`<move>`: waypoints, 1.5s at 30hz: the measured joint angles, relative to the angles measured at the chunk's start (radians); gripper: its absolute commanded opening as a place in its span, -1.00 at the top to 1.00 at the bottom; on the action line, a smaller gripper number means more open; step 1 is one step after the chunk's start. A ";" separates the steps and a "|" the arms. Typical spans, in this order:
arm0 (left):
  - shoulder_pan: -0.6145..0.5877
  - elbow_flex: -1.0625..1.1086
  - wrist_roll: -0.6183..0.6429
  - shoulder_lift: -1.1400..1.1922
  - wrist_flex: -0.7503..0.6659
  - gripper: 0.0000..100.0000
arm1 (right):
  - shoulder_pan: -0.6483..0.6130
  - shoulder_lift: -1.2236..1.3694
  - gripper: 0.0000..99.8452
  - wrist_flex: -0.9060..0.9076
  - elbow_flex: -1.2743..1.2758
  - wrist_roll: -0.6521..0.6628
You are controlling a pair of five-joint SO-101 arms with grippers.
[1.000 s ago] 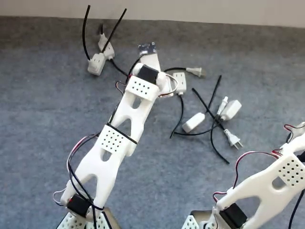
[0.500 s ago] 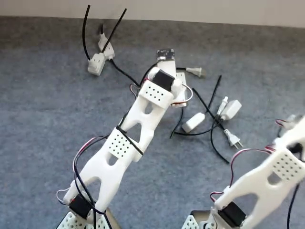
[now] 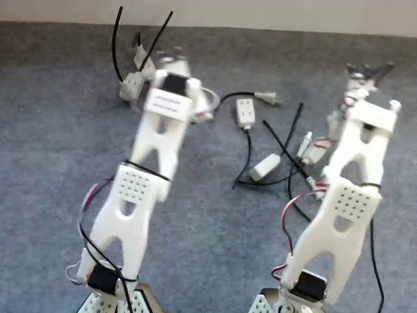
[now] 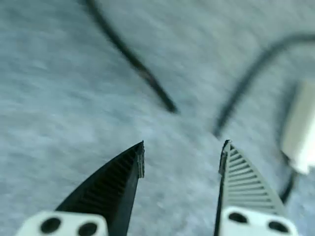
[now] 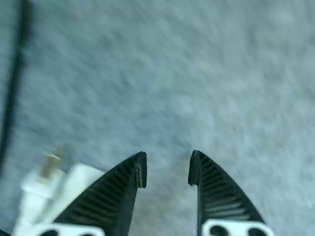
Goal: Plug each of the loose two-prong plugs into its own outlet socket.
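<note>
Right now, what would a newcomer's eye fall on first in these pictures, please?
Two white arms stretch over the grey mat: the left arm at the far left, the right arm along the right side. Between them sprawls a tangle of black cords with a white outlet block at its far end. The left gripper and right gripper both stand open above the mat, a white plug beside the right one.

Right gripper (image 5: 166,169) over grey carpet (image 5: 197,73)
Fingers parted, empty — a white two-prong plug (image 5: 51,184) just beside one finger
</note>
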 measured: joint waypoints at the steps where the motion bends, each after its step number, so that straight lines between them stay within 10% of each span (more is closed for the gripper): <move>1: -0.032 0.002 0.015 0.000 0.000 0.50 | -0.023 0.002 0.69 -0.015 -0.002 0.000; 10: -0.249 0.009 0.146 0.075 -0.117 0.50 | -0.229 0.002 0.78 -0.044 -0.155 -0.084; 24: -0.261 -0.109 0.149 0.172 -0.180 0.49 | -0.301 0.002 0.78 0.207 -0.232 -0.465; 45: -0.261 -0.109 0.149 0.172 -0.180 0.49 | -0.387 0.002 0.78 0.384 -0.069 -0.440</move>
